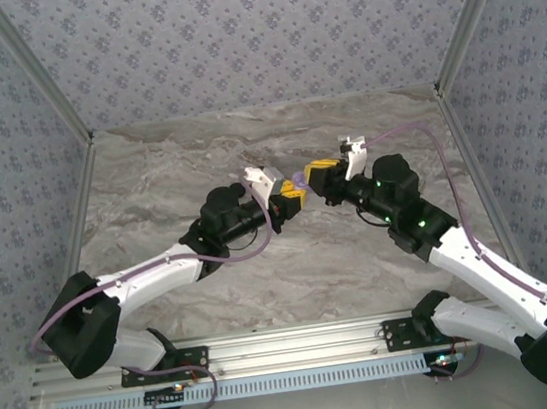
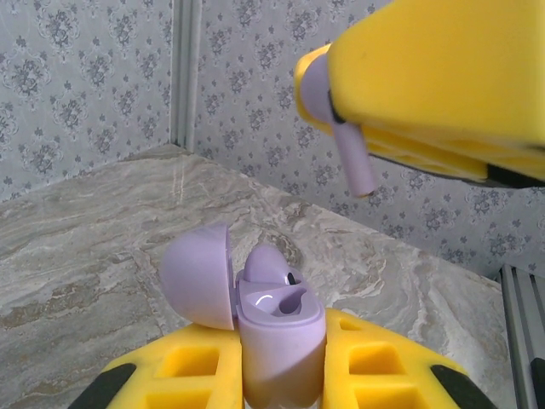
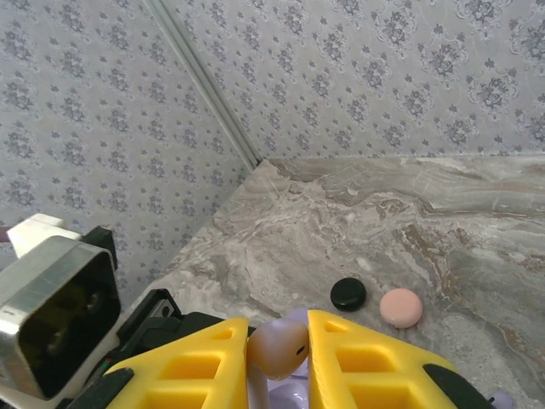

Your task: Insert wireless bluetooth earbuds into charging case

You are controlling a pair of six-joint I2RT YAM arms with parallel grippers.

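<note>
**Two grips engaged, reported view by view**

Top external: my left end effector (image 1: 289, 203) and my right end effector (image 1: 314, 173) meet nearly tip to tip over the middle of the desk (image 1: 168, 168). A speck of lilac shows between them, too small to tell apart here.

Left wrist: my left fingers are clamped on the lilac charging case (image 2: 281, 336), which they hold upright and clear of the desk. Its lid (image 2: 197, 277) is swung open to the left. A seated earbud (image 2: 266, 260) sits in the case, with a glossy hollow (image 2: 285, 300) beside it. Above and to the right, my right fingers are closed on the held earbud (image 2: 345, 141). Its stem points down toward the open case and is not touching it.

Right wrist: the rounded head of the held earbud is pinched between my yellow fingers, with lilac plastic just below it. Beyond, a black round case (image 3: 348, 294) and a pink round case (image 3: 400, 308) lie flat on the desk. They are side by side and slightly apart.
</note>
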